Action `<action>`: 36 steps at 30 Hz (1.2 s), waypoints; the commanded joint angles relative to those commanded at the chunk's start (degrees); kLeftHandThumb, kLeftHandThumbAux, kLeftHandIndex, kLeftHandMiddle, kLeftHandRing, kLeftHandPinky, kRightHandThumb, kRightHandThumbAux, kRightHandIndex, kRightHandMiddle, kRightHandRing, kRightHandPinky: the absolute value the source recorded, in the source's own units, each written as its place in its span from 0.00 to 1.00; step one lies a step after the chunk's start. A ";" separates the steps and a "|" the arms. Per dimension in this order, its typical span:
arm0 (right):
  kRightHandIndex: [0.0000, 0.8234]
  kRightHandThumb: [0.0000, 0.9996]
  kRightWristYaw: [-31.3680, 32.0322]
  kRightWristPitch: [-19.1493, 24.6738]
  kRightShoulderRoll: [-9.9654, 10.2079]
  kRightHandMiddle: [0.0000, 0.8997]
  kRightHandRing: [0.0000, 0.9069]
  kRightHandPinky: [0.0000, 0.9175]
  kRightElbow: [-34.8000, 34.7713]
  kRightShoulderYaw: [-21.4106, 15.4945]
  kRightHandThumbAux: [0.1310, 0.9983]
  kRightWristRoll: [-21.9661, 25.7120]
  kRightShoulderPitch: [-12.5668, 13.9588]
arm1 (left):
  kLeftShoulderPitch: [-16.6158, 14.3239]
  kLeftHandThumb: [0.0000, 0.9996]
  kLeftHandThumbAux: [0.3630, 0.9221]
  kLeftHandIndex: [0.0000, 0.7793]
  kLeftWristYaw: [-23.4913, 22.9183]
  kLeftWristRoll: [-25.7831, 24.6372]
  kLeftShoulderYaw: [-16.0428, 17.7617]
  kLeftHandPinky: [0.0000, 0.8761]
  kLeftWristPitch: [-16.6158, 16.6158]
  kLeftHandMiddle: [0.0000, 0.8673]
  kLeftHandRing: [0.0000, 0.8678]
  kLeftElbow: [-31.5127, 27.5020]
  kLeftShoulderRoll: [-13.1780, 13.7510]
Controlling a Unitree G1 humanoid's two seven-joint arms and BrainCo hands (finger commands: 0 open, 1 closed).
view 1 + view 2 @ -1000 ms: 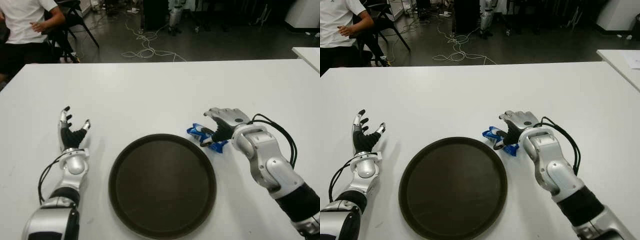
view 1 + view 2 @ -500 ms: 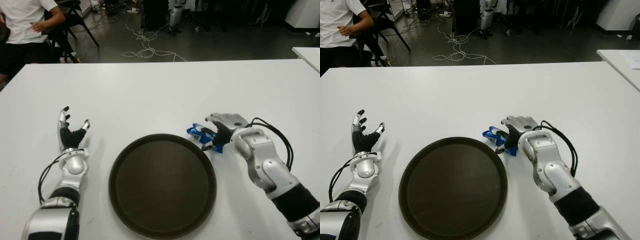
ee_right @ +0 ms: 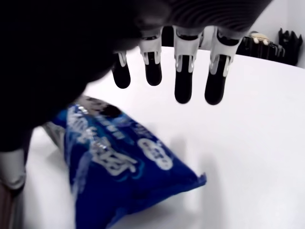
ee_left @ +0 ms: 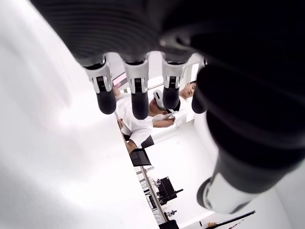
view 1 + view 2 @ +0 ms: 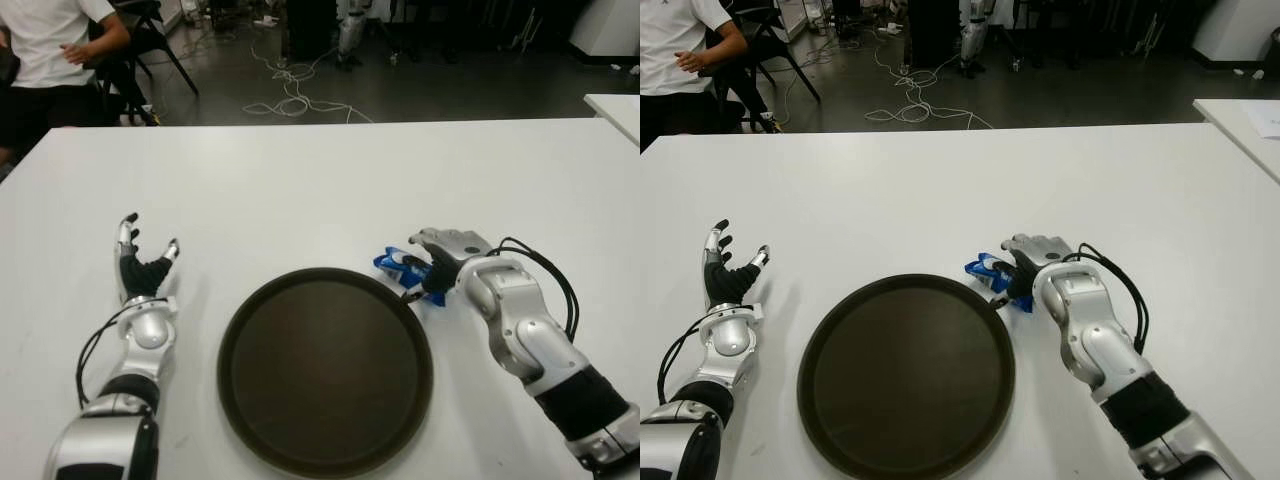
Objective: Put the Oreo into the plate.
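Two hands: right hand spread over the Oreo at the plate's two o'clock; left hand open at ten o'clock.

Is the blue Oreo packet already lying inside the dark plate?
No, the Oreo packet lies on the white table just outside the plate, under the right hand.

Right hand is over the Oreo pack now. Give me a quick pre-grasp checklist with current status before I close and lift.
1. Right hand over the Oreo pack: ok.
2. Fingers spread, nothing held yet: ok.
3. Pack lying on the table, just off the plate's rim: ok.
4. Plate holds nothing, free to receive: ok.
5. Left hand open, left of the plate, out of the path: ok.
6. Thumb placed against the pack: cannot tell.
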 joint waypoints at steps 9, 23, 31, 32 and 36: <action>0.06 0.00 -0.93 0.59 0.52 0.10 0.12 0.18 2.35 0.51 0.49 -0.24 -0.98 | 0.02 0.04 0.79 0.10 -0.24 0.19 -0.13 0.11 0.48 0.10 0.10 0.05 0.15; 0.06 0.00 -2.23 0.65 1.26 0.11 0.14 0.20 4.44 0.53 0.52 0.37 -1.80 | 0.10 0.05 0.80 0.10 -0.37 0.23 -0.15 0.13 0.16 0.09 0.10 -0.07 0.27; 0.07 0.00 -2.41 0.08 1.43 0.12 0.18 0.29 5.57 0.68 0.50 0.80 -2.37 | 0.13 0.08 0.82 0.11 -0.57 0.18 -0.08 0.12 -0.21 0.09 0.10 -0.14 0.28; 0.07 0.00 -2.34 0.15 1.46 0.13 0.18 0.29 5.65 0.73 0.50 0.75 -2.43 | 0.13 0.08 0.82 0.11 -0.55 0.19 -0.08 0.12 -0.24 0.09 0.10 -0.13 0.28; 0.08 0.00 -3.06 0.35 1.68 0.14 0.18 0.27 6.33 0.76 0.48 0.60 -2.67 | 0.07 0.05 0.81 0.10 -0.30 0.35 -0.17 0.13 -0.09 0.09 0.11 -0.09 0.32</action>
